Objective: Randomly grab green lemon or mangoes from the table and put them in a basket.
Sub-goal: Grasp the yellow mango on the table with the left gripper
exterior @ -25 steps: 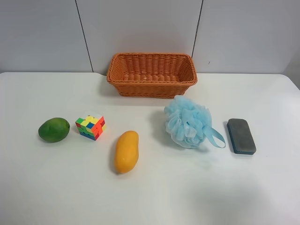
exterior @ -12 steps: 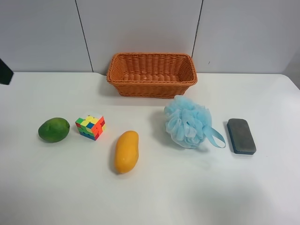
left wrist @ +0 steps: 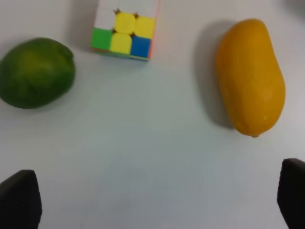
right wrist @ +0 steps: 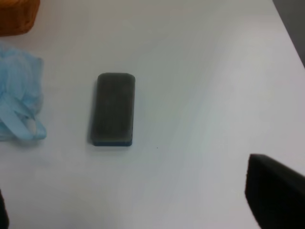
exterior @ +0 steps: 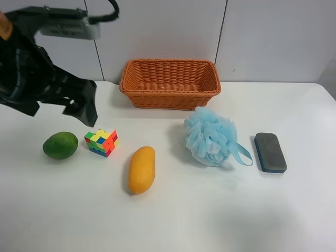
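Your left gripper (left wrist: 155,198) spread wide and empty over the smooth white table (exterior: 210,220), glossy oval green lemon (exterior: 60,145) beside a colourful cube (exterior: 101,143), long smooth mango (exterior: 142,169) near it, woven wicker basket (exterior: 169,100) behind, your right gripper (right wrist: 143,207) parted, empty, above a flat grey block (right wrist: 113,109) by frilly blue mesh (right wrist: 19,100)

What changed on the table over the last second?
The left arm swung in from the exterior high view's left edge and now hangs near the green lemon. Nothing was grasped. That fruit, the mango, cube, basket, bath puff and grey block stayed put.
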Motion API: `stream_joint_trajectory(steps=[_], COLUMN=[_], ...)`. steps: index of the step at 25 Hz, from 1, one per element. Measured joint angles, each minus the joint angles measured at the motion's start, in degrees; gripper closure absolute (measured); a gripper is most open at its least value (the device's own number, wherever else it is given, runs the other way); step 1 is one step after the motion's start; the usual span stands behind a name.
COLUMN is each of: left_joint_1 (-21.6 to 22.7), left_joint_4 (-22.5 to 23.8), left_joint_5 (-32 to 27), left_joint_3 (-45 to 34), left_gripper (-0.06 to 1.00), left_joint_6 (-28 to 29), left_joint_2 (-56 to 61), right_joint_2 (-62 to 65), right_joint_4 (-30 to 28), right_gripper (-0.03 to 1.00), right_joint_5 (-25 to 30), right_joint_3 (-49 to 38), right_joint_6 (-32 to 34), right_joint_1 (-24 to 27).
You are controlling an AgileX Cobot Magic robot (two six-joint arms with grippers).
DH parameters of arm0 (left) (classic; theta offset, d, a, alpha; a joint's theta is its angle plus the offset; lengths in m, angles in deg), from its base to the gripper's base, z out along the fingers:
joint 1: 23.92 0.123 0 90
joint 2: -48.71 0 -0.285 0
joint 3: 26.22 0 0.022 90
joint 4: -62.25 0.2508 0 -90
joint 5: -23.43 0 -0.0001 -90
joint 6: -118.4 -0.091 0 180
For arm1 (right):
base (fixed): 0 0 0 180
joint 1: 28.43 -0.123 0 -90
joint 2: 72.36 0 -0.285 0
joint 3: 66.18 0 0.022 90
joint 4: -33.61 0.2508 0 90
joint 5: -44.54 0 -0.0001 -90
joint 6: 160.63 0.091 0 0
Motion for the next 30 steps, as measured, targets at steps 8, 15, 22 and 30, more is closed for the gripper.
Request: stream_joint_trajectory(steps=[8,15,22,30], left_joint_1=[-5.2,-5.2,-5.3,-5.3], left_joint_4=[-1.6,-4.6,-7.0,-8.9], left_joint_5=[4.5,10.9,16.2,22.6], left_joint_3=[0.0,0.5,0.5,0.5], left_gripper=[-0.05,-0.05,-0.05,-0.05], left_joint_6=[7.9,9.6,10.1,10.1], left_joint_2=[-10.6,-17.5,-23.6,-27.8], right_joint_2=[0.0,0.0,0.0,0.0], right_joint_4=[0.0,0.0,0.0,0.0], right_gripper=[-0.03,-0.03,-0.03,-0.03], right_joint_5=[0.0,0.0,0.0,0.0], right_joint_3=[0.0,0.0,0.0,0.0], right_joint_6=[0.0,0.0,0.0,0.0], right_joint_1=[0.0,0.0,0.0,0.0])
